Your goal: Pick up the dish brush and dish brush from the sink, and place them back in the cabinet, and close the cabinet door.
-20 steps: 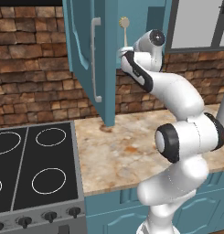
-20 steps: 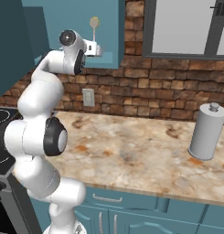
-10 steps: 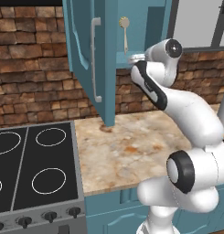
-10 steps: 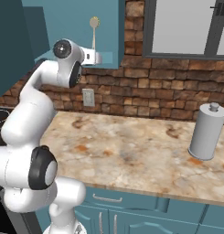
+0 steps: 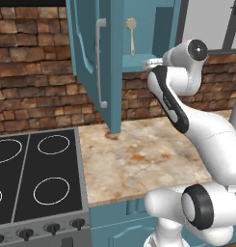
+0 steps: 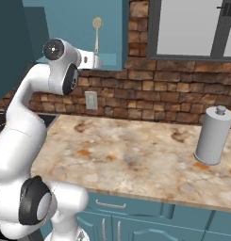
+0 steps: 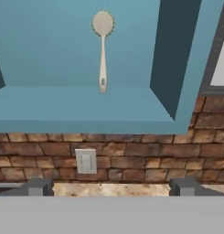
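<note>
Black stovetop [image 5: 32,178] w/ white rings is seen at far left, then marbled counter [image 5: 138,159]. Cabinet door [image 5: 93,58] is swung wide open, jutting out in front of brick wall [image 5: 32,77]. Wall outlet [image 6: 91,100] is set below cabinet [image 7: 77,59]; grey canister [image 6: 212,135] is parked at right. Dish brush [image 7: 102,48], pale cream w/ round head up, is stood upright inside cabinet against back panel. Gripper [image 7: 111,186] is held w/ fingers spread apart, nothing clamped, just outside cabinet bottom.
</note>
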